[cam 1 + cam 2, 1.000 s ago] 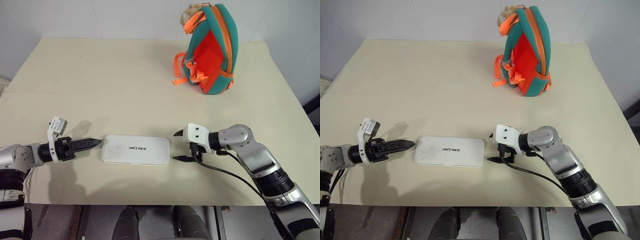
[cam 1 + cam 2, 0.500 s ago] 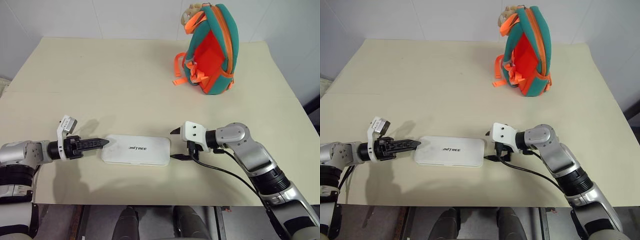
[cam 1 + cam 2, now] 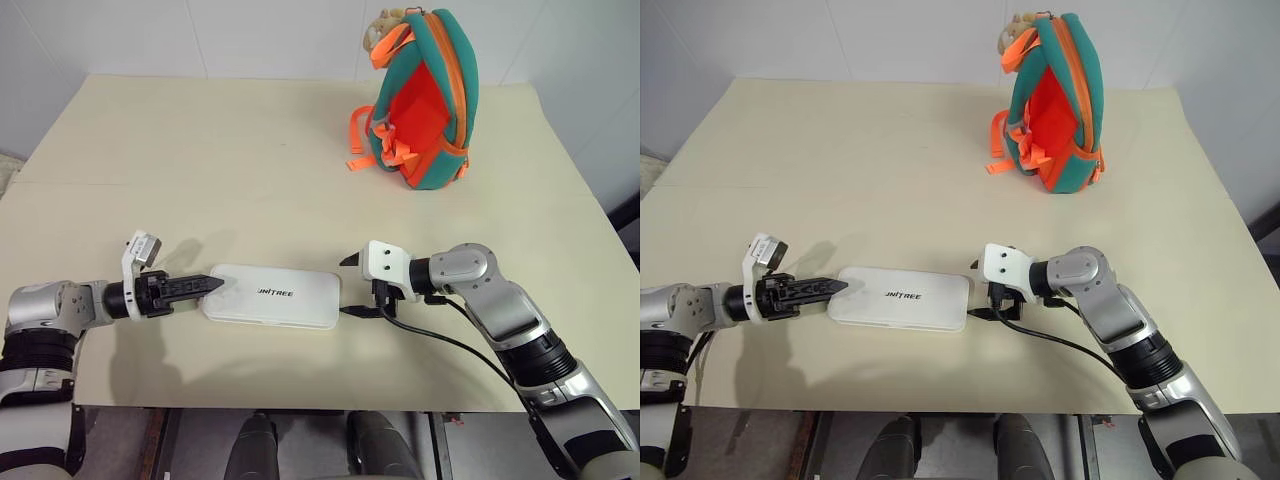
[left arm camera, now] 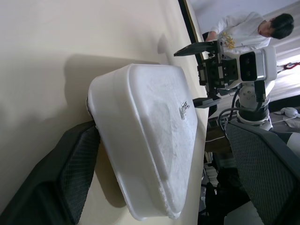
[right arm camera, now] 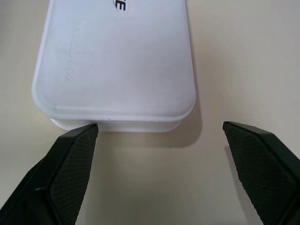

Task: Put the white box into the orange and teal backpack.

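Note:
The white box point(image 3: 272, 296) lies flat near the table's front edge, dark lettering up. My left gripper point(image 3: 215, 285) is open at the box's left end, and in the left wrist view one finger point(image 4: 70, 173) sits close beside the box point(image 4: 150, 140) at its corner. My right gripper point(image 3: 348, 287) is open at the box's right end. Its fingertips point(image 5: 79, 140) stand just short of that end point(image 5: 117, 70), spread about as wide as the box. The orange and teal backpack point(image 3: 425, 100) stands upright at the table's far right, with a tan plush toy point(image 3: 385, 20) on top.
The cream table point(image 3: 200, 160) is bare between the box and the backpack. Both arms reach in over its front edge. A black cable point(image 3: 450, 345) trails from my right wrist. A person point(image 4: 239, 33) shows in the background of the left wrist view.
My left gripper has slid right until its tips reach the box's left end. The right gripper has barely moved. The box and backpack are where they were.

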Controlling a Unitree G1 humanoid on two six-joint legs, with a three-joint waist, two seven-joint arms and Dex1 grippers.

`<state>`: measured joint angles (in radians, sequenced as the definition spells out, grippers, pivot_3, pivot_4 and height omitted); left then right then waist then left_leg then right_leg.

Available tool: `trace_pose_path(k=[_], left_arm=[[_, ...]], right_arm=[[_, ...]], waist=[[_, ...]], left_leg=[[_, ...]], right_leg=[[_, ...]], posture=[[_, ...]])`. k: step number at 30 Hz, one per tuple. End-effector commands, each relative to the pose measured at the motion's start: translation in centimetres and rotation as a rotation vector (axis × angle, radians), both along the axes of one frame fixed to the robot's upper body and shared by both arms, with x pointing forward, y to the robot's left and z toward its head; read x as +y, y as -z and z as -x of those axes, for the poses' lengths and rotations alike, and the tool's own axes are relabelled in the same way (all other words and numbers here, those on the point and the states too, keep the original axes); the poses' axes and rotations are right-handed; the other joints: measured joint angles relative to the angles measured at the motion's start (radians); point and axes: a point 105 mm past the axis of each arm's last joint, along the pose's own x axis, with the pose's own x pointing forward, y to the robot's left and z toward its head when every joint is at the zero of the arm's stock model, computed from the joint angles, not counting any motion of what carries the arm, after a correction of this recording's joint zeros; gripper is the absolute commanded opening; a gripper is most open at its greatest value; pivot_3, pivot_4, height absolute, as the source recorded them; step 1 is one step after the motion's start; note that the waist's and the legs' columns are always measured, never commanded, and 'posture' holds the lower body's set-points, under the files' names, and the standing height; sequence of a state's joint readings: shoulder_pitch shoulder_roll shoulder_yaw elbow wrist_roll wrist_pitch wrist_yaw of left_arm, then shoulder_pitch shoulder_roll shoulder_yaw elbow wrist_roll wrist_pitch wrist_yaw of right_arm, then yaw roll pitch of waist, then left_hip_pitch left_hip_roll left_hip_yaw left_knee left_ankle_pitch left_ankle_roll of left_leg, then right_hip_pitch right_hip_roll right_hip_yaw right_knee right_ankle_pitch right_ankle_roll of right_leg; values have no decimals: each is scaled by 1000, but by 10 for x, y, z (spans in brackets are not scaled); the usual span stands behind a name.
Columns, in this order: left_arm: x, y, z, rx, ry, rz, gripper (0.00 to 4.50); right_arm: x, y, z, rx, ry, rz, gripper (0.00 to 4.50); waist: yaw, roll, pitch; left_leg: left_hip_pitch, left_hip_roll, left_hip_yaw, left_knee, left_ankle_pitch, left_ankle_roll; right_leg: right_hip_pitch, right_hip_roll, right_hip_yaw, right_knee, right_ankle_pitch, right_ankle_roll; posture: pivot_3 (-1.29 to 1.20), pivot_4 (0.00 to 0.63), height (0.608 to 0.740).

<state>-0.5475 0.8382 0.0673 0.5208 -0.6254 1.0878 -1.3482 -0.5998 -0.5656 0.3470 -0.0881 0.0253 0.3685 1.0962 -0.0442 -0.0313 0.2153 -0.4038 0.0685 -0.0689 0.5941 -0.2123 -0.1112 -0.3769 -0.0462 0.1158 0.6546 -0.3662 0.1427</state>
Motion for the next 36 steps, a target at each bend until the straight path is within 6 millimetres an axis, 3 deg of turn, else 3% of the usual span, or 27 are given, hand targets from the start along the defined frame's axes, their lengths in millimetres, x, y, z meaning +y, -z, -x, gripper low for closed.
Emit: trace_pose_path(k=[1,8,11,19,25,32,36], left_arm=[[-11,9,3,37,48,14,4086],[-17,4,4,38,84,56,1934],[-17,6,3,40,88,49,1357],[-20,6,-4,1,85,39,1338],[-9,-17,-18,-79,-30,101,1337],[-2,-37,-16,-119,-146,162,1335],[-3,-51,-12,-165,-231,232,1335]], right_arm=[[3,-9,3,-44,-24,-26,4500],[-1,-8,5,-41,-19,-26,4500],[-1,-8,6,-41,-18,-27,4500],[-3,-10,4,-54,-17,-27,4500],[-10,-19,-4,-81,39,-60,4500],[-27,-53,-19,-119,205,-263,4500],[-49,-84,-37,-195,390,-468,4500]], waist=[[0,0,0],[0,0,0],[0,0,0],[0,0,0],[2,0,0],[-8,0,0],[-9,0,0]], left_leg=[[0,0,0,0,0,0],[-1,0,0,-1,0,0],[-1,0,0,-1,0,0],[-1,0,-1,0,0,0],[-1,0,-1,0,0,0],[-1,0,-1,-1,0,0],[-2,0,-1,-2,0,0]], right_leg=[[0,0,0,0,0,0],[0,0,0,-1,0,0],[0,0,0,-1,0,0],[0,0,0,-1,0,0],[0,0,0,0,0,0],[0,0,0,-1,0,0],[-1,0,0,-1,0,0]], posture=[[0,150,740],[0,150,740],[0,150,740],[0,150,740],[0,150,740],[0,150,740],[0,150,740]])
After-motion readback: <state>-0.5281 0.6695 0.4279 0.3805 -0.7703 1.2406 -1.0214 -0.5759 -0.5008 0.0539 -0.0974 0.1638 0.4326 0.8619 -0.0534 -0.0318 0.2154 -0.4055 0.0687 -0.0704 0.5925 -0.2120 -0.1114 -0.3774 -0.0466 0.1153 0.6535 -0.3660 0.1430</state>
